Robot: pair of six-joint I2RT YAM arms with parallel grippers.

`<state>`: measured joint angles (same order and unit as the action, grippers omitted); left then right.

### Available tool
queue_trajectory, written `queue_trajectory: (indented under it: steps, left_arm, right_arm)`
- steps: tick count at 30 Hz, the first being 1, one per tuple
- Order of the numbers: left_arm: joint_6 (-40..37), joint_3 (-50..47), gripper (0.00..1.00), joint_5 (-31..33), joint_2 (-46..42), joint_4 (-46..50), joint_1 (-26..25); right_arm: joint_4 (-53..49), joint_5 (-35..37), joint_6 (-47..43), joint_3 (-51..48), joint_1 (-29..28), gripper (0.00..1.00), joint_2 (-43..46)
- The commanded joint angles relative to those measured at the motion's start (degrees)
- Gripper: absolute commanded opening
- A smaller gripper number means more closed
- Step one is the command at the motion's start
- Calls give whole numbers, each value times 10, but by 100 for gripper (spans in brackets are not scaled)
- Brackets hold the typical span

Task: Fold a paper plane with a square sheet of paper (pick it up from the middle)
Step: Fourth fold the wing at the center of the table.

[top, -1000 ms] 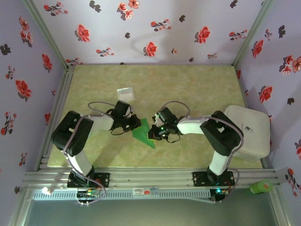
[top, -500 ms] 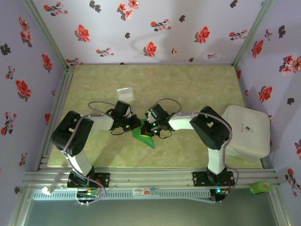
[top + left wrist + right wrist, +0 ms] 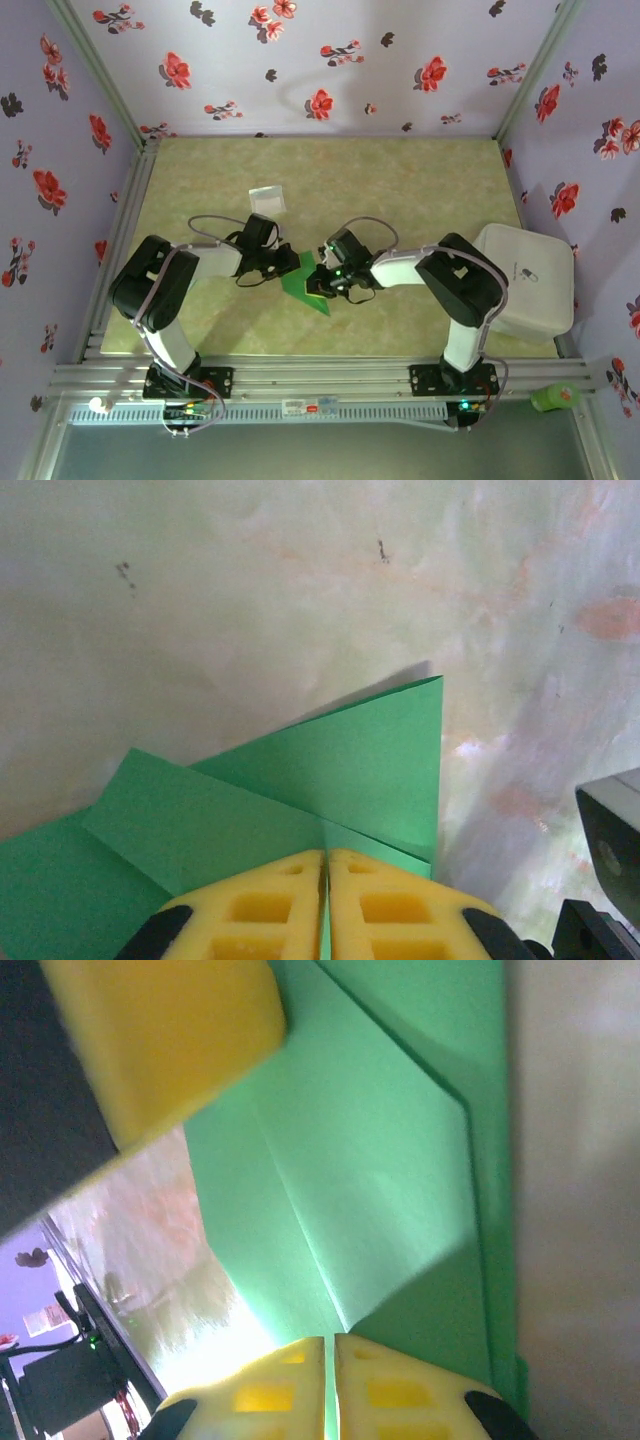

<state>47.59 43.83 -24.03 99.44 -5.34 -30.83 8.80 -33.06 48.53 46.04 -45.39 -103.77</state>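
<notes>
Green paper (image 3: pixel 300 291), already folded into a pointed wedge with overlapping flaps, lies flat on the table (image 3: pixel 420 190) directly between our two grippers. Both fingertip pairs rest on it.

At the left gripper (image 3: pixel 326 860) we see the yellow pads close together with a narrow gap. The sheet runs beneath them and spreads out ahead of the tips, with one sharp corner ahead and to the right. We cannot tell whether a layer is pinched between these pads or only pressed down.

At the right gripper (image 3: pixel 329 1345) the pads are also close together, with a narrow gap between them. A crease in the paper runs up from just ahead of their tips. A folded edge lies to the right, and one left-gripper finger (image 3: pixel 165 1035) shows ahead to the left. Here too we cannot tell whether any paper is caught.

A small pale square packet (image 3: pixel 267 198) lies well beyond the left gripper, apart from the paper. A white bin (image 3: pixel 525 285) sits far behind the right gripper, beside that arm.
</notes>
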Motion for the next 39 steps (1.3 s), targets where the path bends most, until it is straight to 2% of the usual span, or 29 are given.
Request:
queue_trajectory:
  steps: [1,10,14,22,28,33,36,39]
  left_arm:
    - [-11,-16,11,39,26,35,10]
    - [-3,-22,11,41,24,32,11]
    - [0,-22,11,40,24,30,11]
    - [8,-22,11,40,26,22,11]
    - [11,-21,11,40,28,20,12]
    - [21,-21,11,36,31,16,12]
    - [32,-19,11,35,31,15,14]
    - [47,-19,11,32,31,11,16]
  right_arm:
    - [-32,-6,8,-37,-5,12,18]
    - [-32,-8,5,-115,-6,12,75]
    - [-69,-4,-19,-129,-7,12,93]
    - [-62,-20,-18,-171,-7,12,123]
    - [-98,-23,-36,-187,-10,12,157]
    - [-139,15,-28,-168,-10,14,206]
    - [-159,68,8,-147,-6,18,232]
    - [-104,78,66,-153,-7,26,252]
